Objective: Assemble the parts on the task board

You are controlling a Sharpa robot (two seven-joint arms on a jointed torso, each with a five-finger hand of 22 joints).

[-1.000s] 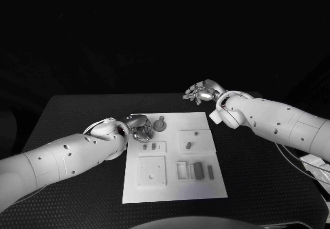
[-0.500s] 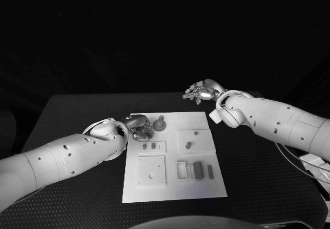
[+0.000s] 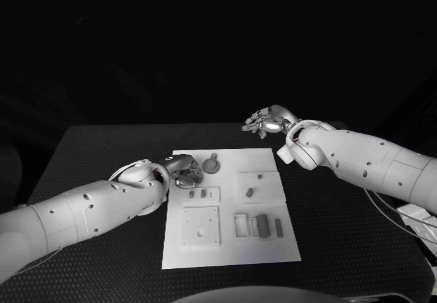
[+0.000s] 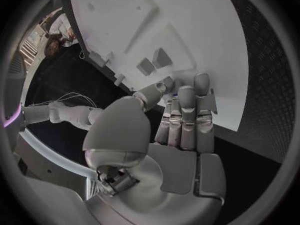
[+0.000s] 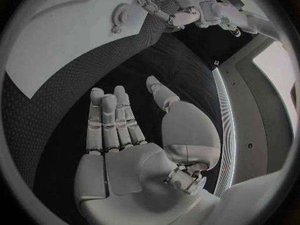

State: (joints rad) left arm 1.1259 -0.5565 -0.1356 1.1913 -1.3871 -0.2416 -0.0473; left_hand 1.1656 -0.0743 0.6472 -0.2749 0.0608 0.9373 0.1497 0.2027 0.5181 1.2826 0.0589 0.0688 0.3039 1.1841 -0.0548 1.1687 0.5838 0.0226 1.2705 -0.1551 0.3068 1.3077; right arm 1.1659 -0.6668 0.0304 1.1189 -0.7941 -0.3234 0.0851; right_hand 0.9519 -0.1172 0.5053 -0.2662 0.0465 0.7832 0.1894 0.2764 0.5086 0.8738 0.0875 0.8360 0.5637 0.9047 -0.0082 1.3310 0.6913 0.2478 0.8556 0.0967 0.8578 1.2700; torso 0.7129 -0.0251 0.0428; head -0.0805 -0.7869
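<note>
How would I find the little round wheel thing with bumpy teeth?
Look at the white task board in the middle of the black table. Go to its far edge, right beside the left robot hand. There lies the gear, the one round, toothed part; its neighbours are flat plates and small straight blocks.

The black table [image 3: 109,142] with a textured top carries the white task board [image 3: 232,249] at its middle.

Black table [image 3: 100,145] with a finely dimpled surface, rounded at its far corners. Off the table's right edge, 2 thin pale cables [image 3: 387,211] trailing toward its near corner. Just beyond them, further right of the table, something white and flat [image 3: 420,222], too cropped to identify.
</note>
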